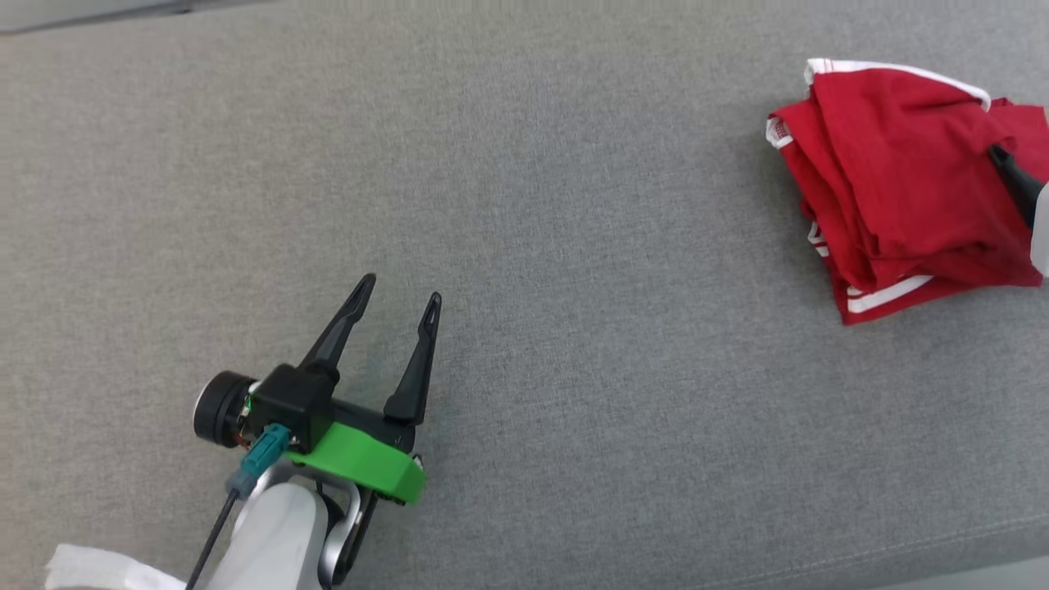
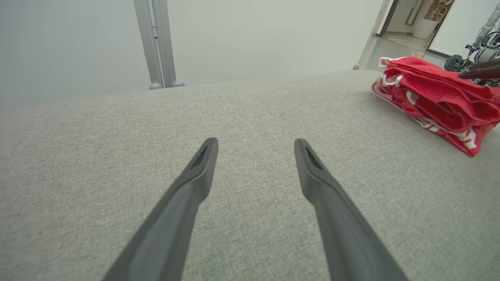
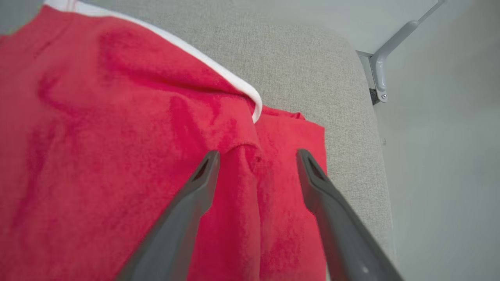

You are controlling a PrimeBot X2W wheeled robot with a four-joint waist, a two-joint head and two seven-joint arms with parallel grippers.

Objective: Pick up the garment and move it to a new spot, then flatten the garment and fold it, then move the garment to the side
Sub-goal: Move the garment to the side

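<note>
The garment (image 1: 897,176) is red with white trim, folded into a thick bundle at the far right of the grey padded surface (image 1: 524,205). It also lies at the upper right in the left wrist view (image 2: 433,97). My right gripper (image 3: 258,156) hovers just over the garment (image 3: 117,156) near its right edge, fingers spread apart with only cloth beneath them. One dark fingertip (image 1: 1004,164) of it pokes in at the right edge of the head view. My left gripper (image 1: 401,299) stands open over bare fabric at the lower left, far from the garment.
The padded surface ends close to the garment's right side, with a grey metal bracket (image 3: 384,66) and floor beyond. A pale upright post (image 2: 156,43) stands behind the far edge. A white cloth scrap (image 1: 98,569) shows at the bottom left corner.
</note>
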